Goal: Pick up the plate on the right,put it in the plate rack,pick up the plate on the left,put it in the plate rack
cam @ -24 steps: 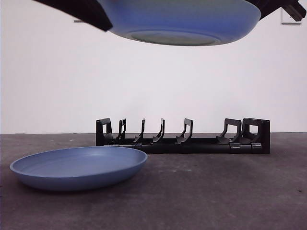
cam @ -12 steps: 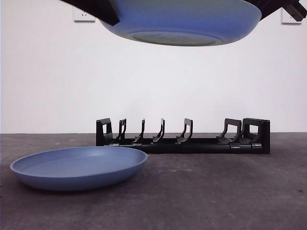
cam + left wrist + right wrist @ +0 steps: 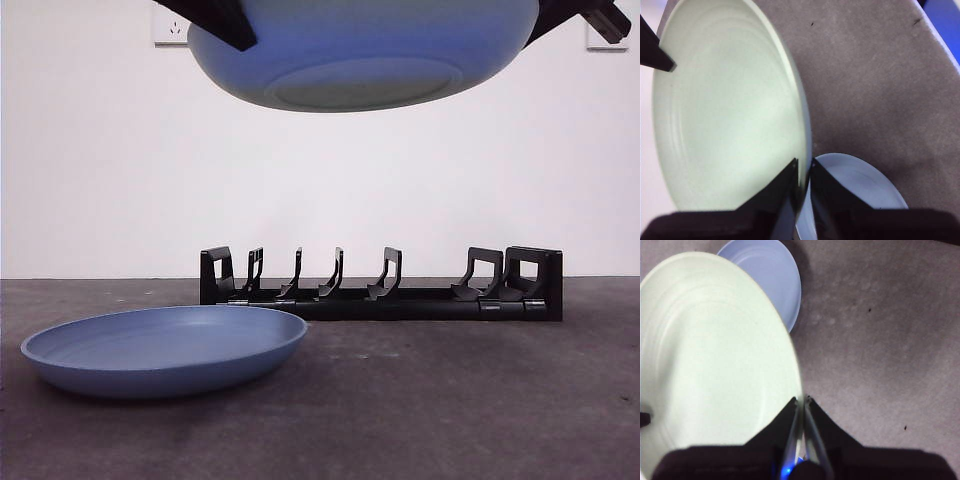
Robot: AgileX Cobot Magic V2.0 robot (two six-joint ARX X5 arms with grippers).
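A pale green plate [image 3: 365, 50] hangs high above the table, its underside tipped toward the front view. Both grippers hold it at opposite rims. My left gripper [image 3: 803, 162] is shut on the rim of this held plate [image 3: 725, 110], which looks pale in the wrist views. My right gripper [image 3: 801, 400] is shut on the opposite rim of the held plate [image 3: 710, 355]. A second, blue plate [image 3: 165, 350] lies flat on the table at the left. Behind it stands the black plate rack [image 3: 380, 285], with nothing between its prongs.
The dark grey table [image 3: 450, 400] runs back to a white wall. Wall sockets [image 3: 170, 28] sit high on that wall. The lying plate [image 3: 855, 190] shows below the held one in both wrist views.
The held plate has tilted, turning its underside more toward the front view and dropping slightly. The dark arm at the upper left has drawn in to the right.
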